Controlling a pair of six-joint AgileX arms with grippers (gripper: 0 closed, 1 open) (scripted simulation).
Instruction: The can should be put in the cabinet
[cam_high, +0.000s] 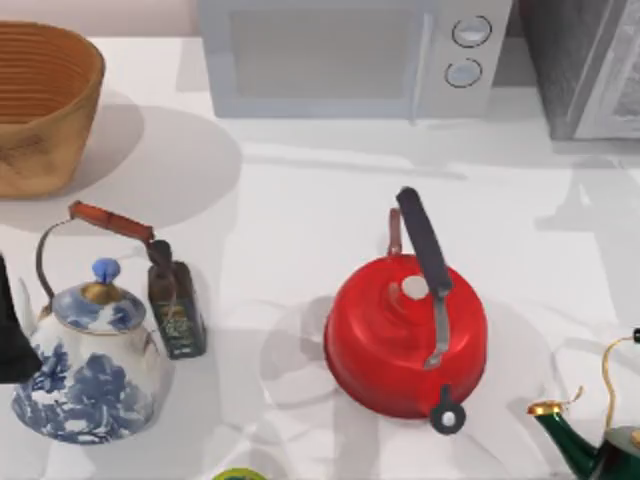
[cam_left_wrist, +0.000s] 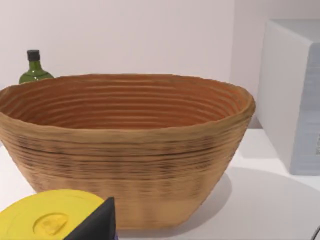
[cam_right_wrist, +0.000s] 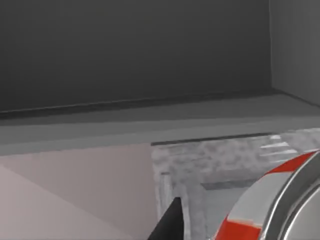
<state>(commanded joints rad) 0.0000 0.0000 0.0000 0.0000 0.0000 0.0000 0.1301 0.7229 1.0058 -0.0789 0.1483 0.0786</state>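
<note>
Can (cam_right_wrist: 272, 205), red and white with a silver rim, sits very close to the right wrist camera, in front of the grey cabinet (cam_right_wrist: 210, 165) and its dark open compartment. One dark fingertip (cam_right_wrist: 170, 222) of the right gripper shows beside the can; whether the gripper is closed on the can cannot be told from this view.

In the top view the cabinet (cam_high: 590, 65) stands at the far right corner of the white desk (cam_high: 300, 210), next to a microwave (cam_high: 350, 55). A red kettle (cam_high: 405, 335) with a black handle rests near the middle of the desk. To its left stands a dark brown bottle (cam_high: 175, 300), just beside a blue and white teapot (cam_high: 90, 365). A green teapot (cam_high: 595, 440) with gold trim sits at the near right edge, and a woven basket (cam_high: 40, 105) sits at the far left.

The left arm (cam_high: 12, 335) is at the desk's left edge. Its wrist camera looks at the basket (cam_left_wrist: 125, 150), with a green bottle (cam_left_wrist: 34, 67) behind it, a yellow lid (cam_left_wrist: 50, 220) close by, and one dark fingertip (cam_left_wrist: 97, 225) of the left gripper; how far open that gripper is cannot be told.
</note>
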